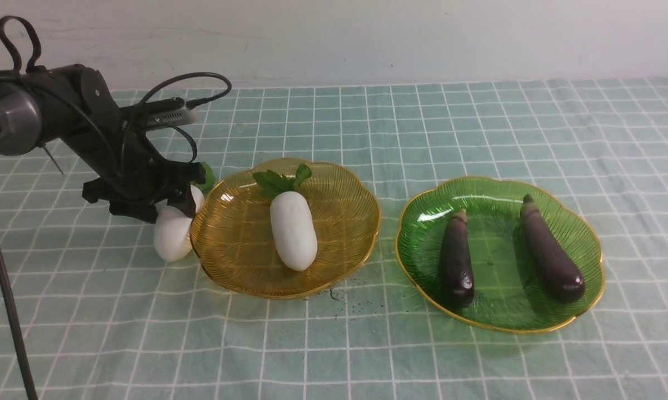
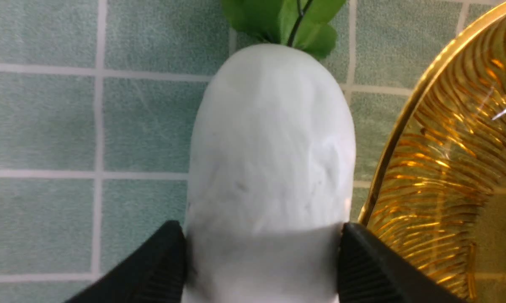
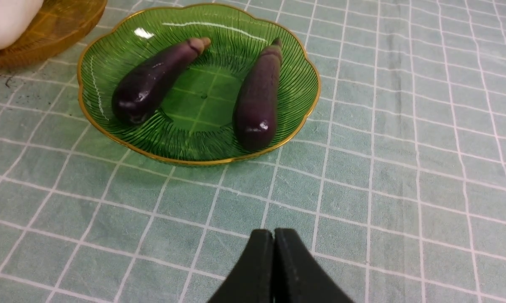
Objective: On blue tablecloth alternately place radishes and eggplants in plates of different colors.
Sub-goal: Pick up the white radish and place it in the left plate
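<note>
left side of the frame first: the left gripper (image 2: 261, 227) is down low, jaws spread wide to either side of the loose radish (image 2: 270, 139). in the wrist view the black pads (image 2: 160, 269) sit right at its flanks, but whether they squeeze it or only brush it, i cannot tell. that radish is down on the blue tablecloth (image 1: 478, 128), leaves pointing toward the top of the frame. it sits just beside the gold rim of the amber plate (image 1: 345, 222), outside it.

centre of the frame: the plated radish (image 1: 293, 230) lies in the middle of the amber plate, leaves toward the back wall.

over to the right, the green plate (image 1: 495, 244) holds 2 eggplants, the left eggplant (image 1: 457, 261) and the right eggplant (image 1: 551, 253). they lie side by side, apart, stem caps toward the back.

the right gripper (image 3: 273, 235) shows only in its wrist view. its jaws are pressed together tip to tip, over the covered surface near the green plate.
</note>
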